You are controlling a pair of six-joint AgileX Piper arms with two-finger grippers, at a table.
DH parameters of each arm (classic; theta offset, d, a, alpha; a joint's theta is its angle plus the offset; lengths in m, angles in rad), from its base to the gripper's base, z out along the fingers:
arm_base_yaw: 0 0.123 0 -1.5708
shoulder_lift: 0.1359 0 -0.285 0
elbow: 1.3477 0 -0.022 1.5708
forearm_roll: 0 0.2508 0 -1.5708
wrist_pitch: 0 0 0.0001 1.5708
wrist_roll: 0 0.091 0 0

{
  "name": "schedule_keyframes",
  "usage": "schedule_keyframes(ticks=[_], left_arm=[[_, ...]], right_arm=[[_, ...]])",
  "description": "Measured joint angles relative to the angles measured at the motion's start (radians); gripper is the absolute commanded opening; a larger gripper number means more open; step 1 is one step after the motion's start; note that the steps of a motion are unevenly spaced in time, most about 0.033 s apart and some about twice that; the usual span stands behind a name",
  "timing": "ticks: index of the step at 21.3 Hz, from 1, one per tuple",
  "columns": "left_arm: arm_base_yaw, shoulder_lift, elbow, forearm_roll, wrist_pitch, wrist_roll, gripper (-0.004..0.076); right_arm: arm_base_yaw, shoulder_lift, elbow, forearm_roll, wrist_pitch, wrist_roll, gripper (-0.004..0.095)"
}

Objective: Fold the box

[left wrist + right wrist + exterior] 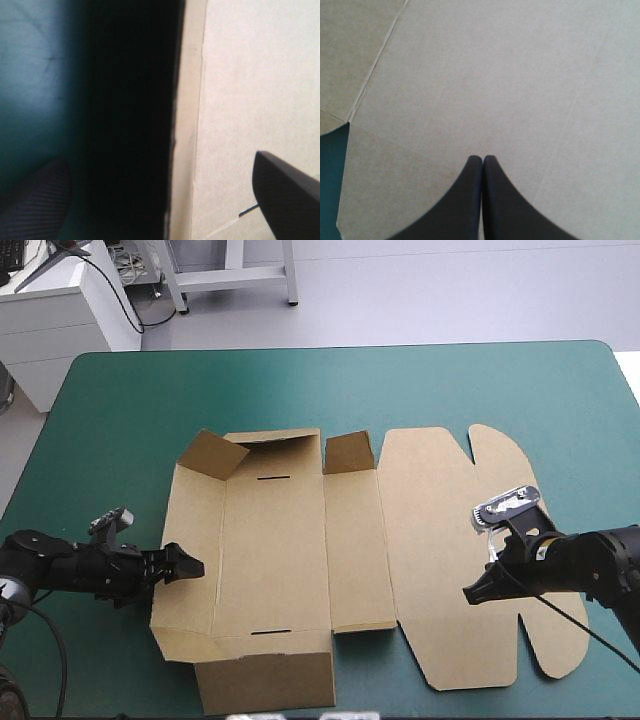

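Left claw (189,565) spread astride a wall of one box (272,558); right claw (473,593) closed above it.

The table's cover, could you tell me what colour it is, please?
The cover is plain teal-green, clearest in the high view.

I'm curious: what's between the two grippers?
Only the brown box, partly folded, lies between the left gripper and right gripper, in the high view.
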Motion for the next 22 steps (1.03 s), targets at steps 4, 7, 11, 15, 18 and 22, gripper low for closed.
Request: schedule_keyframes(ticks=[4,7,11,15,18,22], left_arm=[[-0.099,0.0,0.002,-0.022,-0.025,0.001,0.0694],[-0.148,-0.001,0.003,-0.028,-0.045,-0.007,0.0677],[-0.162,-0.001,0.005,0.01,-0.056,-0.039,0.0386],[-0.163,-0.001,0.005,0.09,-0.056,-0.086,-0.0008],[-0.165,-0.001,0.005,0.066,-0.043,-0.087,-0.0008],[-0.165,-0.001,0.005,0.051,-0.033,-0.087,-0.0008]], right_arm=[[0.0,0.0,0.0,0.0,0.0,0.0,-0.0019],[0.0,0.0,0.0,0.0,0.0,0.0,-0.0019],[0.0,0.0,0.0,0.0,0.0,0.0,-0.0019],[0.0,0.0,0.0,0.0,-0.004,0.0,-0.0019],[0.0,0.0,0.0,0.001,-0.016,0.0,-0.0019],[0.0,0.0,0.0,0.001,-0.021,0.0,-0.0019]])
